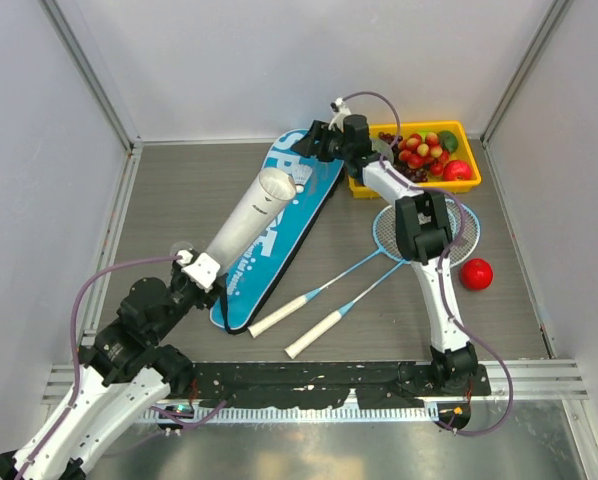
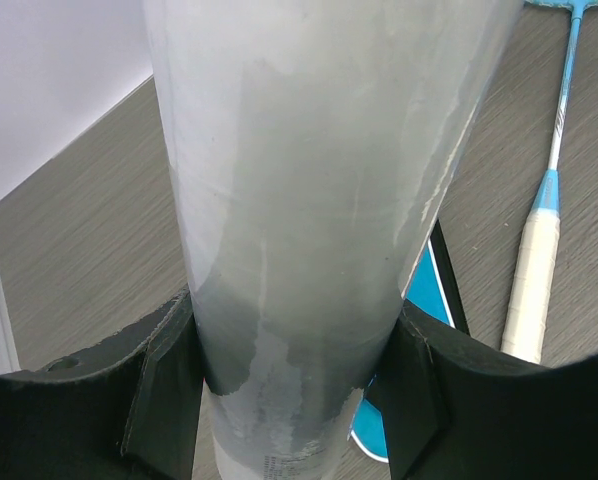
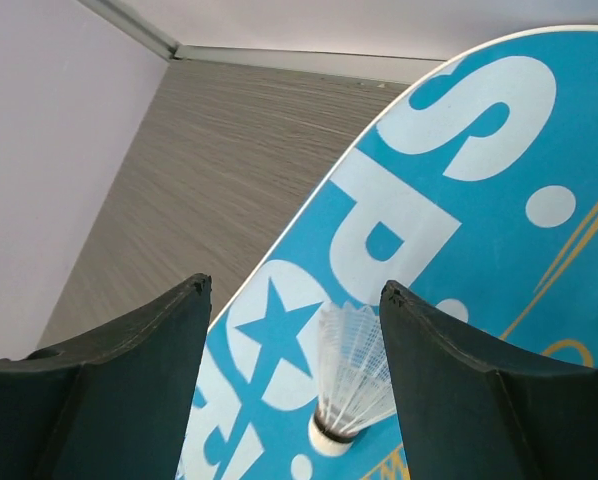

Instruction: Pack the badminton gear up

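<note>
My left gripper is shut on the lower end of the long white tube. The tube slants up over the blue SPORT bag with its open mouth toward the far side. My right gripper hangs open above the bag's far end. A white shuttlecock lies on the bag below, between the fingers, nearer the right one, untouched. Two light-blue rackets lie side by side on the table to the right of the bag.
A yellow tray of fruit stands at the back right, close behind the right arm. A red round fruit lies by the racket heads. Grey walls enclose the table on three sides.
</note>
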Robot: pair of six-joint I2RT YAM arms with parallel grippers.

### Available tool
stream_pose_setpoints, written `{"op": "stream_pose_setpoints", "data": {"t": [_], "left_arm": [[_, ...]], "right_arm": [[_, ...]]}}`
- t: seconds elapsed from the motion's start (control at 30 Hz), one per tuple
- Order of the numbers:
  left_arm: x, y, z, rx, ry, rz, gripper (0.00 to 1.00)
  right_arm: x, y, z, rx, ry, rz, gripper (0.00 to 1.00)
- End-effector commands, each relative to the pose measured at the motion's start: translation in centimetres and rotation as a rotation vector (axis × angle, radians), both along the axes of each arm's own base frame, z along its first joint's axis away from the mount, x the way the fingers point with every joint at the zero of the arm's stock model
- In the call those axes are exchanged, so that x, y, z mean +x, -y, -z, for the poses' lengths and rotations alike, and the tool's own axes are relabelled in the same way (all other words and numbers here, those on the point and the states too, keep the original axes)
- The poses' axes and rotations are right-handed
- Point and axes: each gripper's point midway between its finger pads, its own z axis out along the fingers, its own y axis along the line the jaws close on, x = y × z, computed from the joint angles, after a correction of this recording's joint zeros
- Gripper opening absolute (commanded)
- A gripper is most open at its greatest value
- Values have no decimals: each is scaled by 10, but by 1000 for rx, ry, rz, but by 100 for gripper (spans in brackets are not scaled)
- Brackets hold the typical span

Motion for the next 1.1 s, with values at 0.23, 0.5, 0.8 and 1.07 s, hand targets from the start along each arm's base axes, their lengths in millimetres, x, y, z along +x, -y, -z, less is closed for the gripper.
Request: {"op": "stream_pose_setpoints", "data": {"t": [0.23, 0.5, 0.8, 1.07], "left_arm": [[2, 7, -33, -106, 108, 16, 17], [1, 9, -34, -113, 108, 29, 17], [2, 10, -34, -112, 109, 30, 17], [4, 10, -30, -98, 98, 29, 18]], "right_arm": [[1, -26, -17, -194, 118, -4, 72], [-7, -16, -1, -301, 96, 8, 72], [-36, -16, -7, -310, 74, -94, 58], [-70, -14, -26, -287, 70, -173, 34]]}}
